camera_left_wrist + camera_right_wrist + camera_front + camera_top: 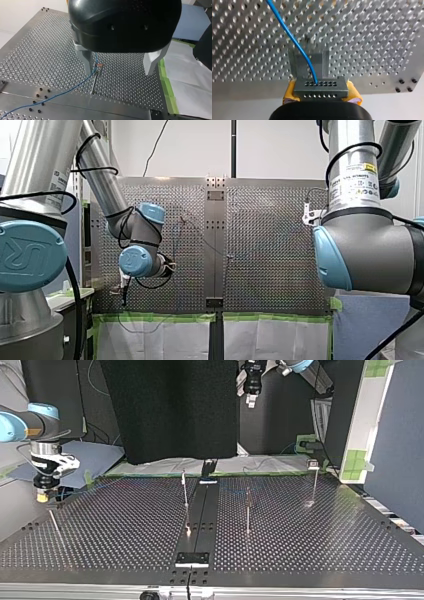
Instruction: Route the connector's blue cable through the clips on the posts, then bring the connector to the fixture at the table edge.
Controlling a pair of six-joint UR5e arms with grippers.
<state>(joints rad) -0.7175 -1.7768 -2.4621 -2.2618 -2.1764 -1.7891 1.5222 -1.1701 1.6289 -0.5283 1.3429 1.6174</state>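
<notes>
Cable work at the perforated worktop [367,37]: my right gripper [320,93] has its yellow pads [290,95] clamped on a grey connector [320,86], held just over one edge of the metal sheet in the right wrist view. A blue cable [292,37] leaves one of the connector's holes and runs away across the sheet.

In the top view this gripper [43,494] hangs at the worktop's far left corner, near a thin leaning rod [55,527]. Three upright posts [247,510] stand across the middle of the worktop, on either side of a black rail [200,510].

My left gripper [117,72] hovers high above the worktop. Its two pale metal fingers [86,62] are set wide apart with nothing between them. Below it, in the left wrist view, a slim post [94,83] stands on the sheet. The cable runs by the clip [98,66] at its top and trails off toward the worktop's flat middle strip. Whether the cable sits inside the clip cannot be told.
</notes>
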